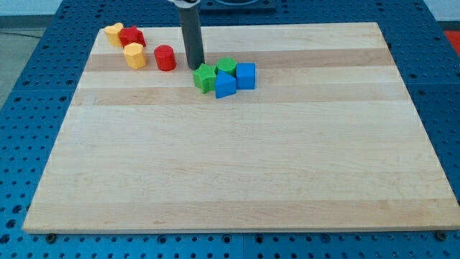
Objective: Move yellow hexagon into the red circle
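No pincer existed; the tip (195,67) stood beside the red circle (165,57). The yellow hexagon (134,55) seemed light and rigid, best pushed on its left face.

Lab bench: wooden board (237,165) on blue perforated table (43,65).

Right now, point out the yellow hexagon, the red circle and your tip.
yellow hexagon (134,55): camera view, middle of its top face.
red circle (165,57): camera view, centre of the cylinder's side and top.
my tip (195,67): camera view, very end of the rod, right of the red circle, beside the green blocks.
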### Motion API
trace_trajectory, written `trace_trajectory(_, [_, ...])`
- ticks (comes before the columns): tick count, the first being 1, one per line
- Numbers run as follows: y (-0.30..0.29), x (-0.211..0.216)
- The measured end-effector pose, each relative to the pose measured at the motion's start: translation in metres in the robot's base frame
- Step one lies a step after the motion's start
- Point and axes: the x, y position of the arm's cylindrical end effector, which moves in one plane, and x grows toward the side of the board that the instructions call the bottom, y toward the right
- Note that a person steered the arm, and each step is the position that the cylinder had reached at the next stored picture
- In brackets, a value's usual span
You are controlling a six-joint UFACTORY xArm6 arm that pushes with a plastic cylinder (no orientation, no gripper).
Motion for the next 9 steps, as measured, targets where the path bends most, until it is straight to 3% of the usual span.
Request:
trace_trajectory(2, [-0.099, 0.036])
trace_trajectory(4, [-0.217, 0.021])
trace_trajectory(6, [-0.207, -0.037])
trace_trajectory(9, [-0.125, -0.037])
